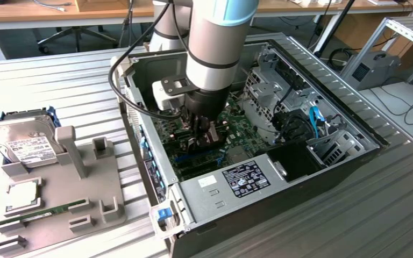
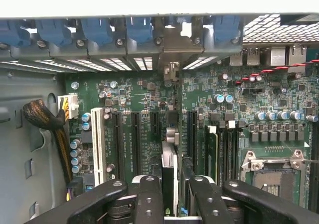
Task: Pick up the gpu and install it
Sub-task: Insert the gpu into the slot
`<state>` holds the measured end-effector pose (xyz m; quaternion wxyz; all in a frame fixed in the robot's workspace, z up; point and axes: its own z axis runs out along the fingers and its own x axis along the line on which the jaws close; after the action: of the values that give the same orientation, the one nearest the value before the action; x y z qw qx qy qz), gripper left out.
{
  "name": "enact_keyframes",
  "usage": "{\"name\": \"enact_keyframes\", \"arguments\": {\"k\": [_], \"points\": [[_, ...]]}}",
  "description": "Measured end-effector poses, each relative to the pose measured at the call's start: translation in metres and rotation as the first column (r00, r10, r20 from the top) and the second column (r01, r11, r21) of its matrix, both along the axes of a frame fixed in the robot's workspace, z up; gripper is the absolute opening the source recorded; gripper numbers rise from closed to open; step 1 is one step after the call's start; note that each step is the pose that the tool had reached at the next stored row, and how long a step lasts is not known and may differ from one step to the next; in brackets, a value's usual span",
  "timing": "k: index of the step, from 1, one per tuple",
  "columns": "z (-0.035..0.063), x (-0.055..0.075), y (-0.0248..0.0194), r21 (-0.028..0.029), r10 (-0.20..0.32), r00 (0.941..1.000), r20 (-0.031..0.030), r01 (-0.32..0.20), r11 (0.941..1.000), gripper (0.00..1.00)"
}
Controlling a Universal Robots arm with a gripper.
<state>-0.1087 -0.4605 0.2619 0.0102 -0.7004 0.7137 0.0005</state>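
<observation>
Exterior view, starting furthest to the left of the computer case: a grey fixture lies on the ribbed table, carrying a silver hard drive at its far end, a square processor chip nearer, and a long green memory stick lying flat along its front edge. The case itself stands open just beside the fixture. The robot arm comes down from above into the middle of the case, and the gripper hangs low over the green motherboard. Toward the case's right side a blue cable runs past the metal drive cage.

In the wrist view, a white slot stands on the motherboard nearest the case's grey wall, then black expansion slots. The gripper has its black fingers drawn in to a narrow gap, clamped on the gpu, which is seen edge-on and runs toward the row of blue clips at the case's rear. Whether the card is seated in a slot cannot be told. Beyond it sits the bare processor socket.
</observation>
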Motion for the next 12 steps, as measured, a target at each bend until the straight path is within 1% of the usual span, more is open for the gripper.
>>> {"name": "enact_keyframes", "arguments": {"k": [6, 7, 8, 12], "points": [[0.0019, -0.0001, 0.0001, -0.0003, 0.002, 1.0000, 0.0000, -0.002, 1.0000, 0.26], [0.0019, -0.0001, 0.0005, -0.0004, 0.004, 1.0000, 0.0000, -0.004, 1.0000, 0.26], [0.0019, -0.0001, 0.0023, -0.0004, 0.012, 0.9999, 0.0000, -0.012, 0.9999, 0.26], [0.0019, -0.0001, 0.0036, -0.0004, 0.015, 0.9999, 0.0000, -0.015, 0.9999, 0.26]]}}
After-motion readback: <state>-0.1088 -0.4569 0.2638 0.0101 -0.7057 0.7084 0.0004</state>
